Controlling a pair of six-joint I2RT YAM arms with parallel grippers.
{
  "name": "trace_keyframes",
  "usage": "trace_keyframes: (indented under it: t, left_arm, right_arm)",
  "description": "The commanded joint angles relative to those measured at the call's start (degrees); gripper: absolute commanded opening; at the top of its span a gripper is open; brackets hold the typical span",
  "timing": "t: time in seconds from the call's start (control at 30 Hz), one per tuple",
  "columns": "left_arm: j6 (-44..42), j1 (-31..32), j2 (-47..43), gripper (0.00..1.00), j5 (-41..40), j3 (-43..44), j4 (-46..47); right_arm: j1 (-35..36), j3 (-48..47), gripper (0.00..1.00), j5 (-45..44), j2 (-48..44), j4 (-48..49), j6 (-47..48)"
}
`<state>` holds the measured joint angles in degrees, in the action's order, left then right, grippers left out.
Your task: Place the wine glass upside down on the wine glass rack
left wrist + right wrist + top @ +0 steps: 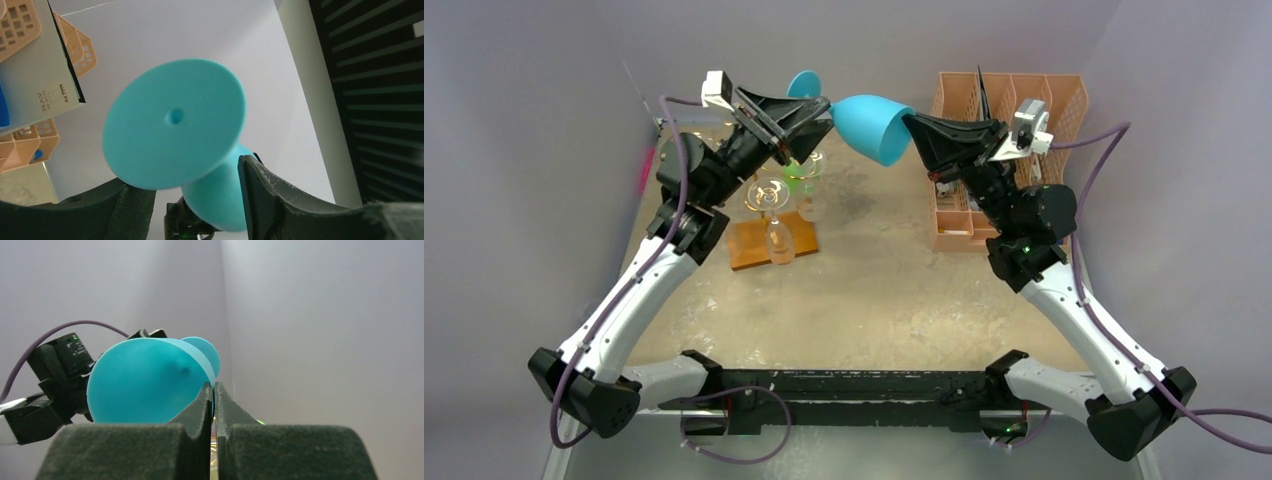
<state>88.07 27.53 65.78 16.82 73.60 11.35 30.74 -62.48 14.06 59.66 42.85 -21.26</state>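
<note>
While right jaws clamp the wine glass (874, 126) rim, left jaws seem open around its stem.

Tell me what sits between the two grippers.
The blue wine glass, seen in the top view: the right gripper pinches its bowl rim, and the left gripper straddles its stem end.

I worked at a robotics lab bench. My left arm (639, 290) and right arm (1089, 320) were bolted to a black rail (854, 385) at the near edge of a scuffed tan table (894, 300). Plain grey panels (534, 90) walled it in and purple cables (1096, 136) hung loose. The props set out included a wine glass rack (749, 248) and an orange file organiser (1069, 95).
</note>
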Motion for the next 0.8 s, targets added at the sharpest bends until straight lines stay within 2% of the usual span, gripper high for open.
trace_keyframes:
  t: [0.0,0.23,0.43,0.53,0.73,0.77]
  left_arm:
    - [5.8,1.0,3.2,0.56,-1.6,0.5,8.1]
    - [2.2,2.4,1.7,0.5,-9.5,-0.9,6.0]
    - [3.6,2.6,2.2,0.4,-8.0,0.2,7.3]
    - [4.3,3.1,1.8,0.32,-5.9,0.3,8.8]
    - [-0.2,3.6,-1.1,0.02,-7.7,0.2,7.7]
    - [-1.5,3.5,-1.4,0.0,-7.7,0.3,7.7]
  right_arm:
    - [0.4,-3.0,0.0,3.5,0.2,2.5,5.8]
    - [0.6,-3.2,0.0,7.0,0.7,2.1,5.8]
    - [0.6,-4.5,0.0,11.9,1.4,-0.3,6.7]
    - [0.6,-3.4,0.0,13.5,1.5,2.2,6.4]
    - [0.6,-3.3,0.0,15.9,2.0,2.7,5.4]
    - [0.6,-3.2,0.0,16.0,1.9,2.4,5.3]
